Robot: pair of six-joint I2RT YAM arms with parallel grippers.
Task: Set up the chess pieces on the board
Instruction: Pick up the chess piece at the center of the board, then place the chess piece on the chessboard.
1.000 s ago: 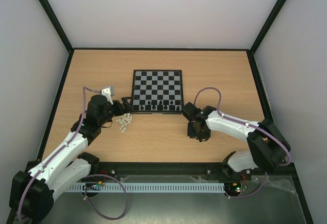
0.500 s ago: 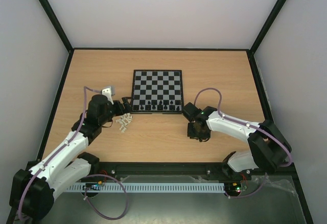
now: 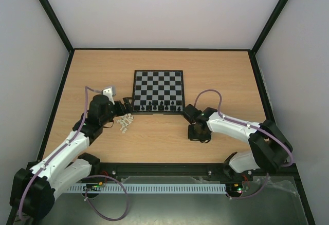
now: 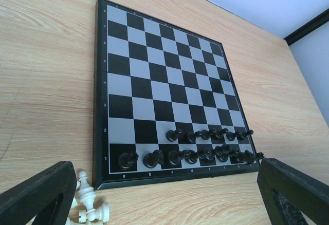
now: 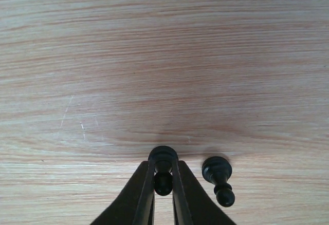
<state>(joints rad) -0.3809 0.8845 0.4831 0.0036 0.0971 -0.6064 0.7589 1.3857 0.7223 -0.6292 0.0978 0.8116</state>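
Black right gripper (image 5: 163, 177) pinches black pawn (image 5: 163, 156) low over wooden table (image 5: 154, 55). Pawn axis along fingers, base outward, head toward wrist. Second pawn (image 5: 218, 175) just right, apart, same heading. Left gripper (image 4: 164, 191) spread wide at board (image 4: 154, 91) near edge, white pieces (image 4: 90, 205) beside left finger.

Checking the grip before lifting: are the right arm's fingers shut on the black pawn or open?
Shut: the right wrist view shows both fingers pressed against the black pawn between them.

Left arm (image 3: 61, 155), right arm (image 3: 231, 125): white links, blk joints, purple cables (image 3: 208, 90).
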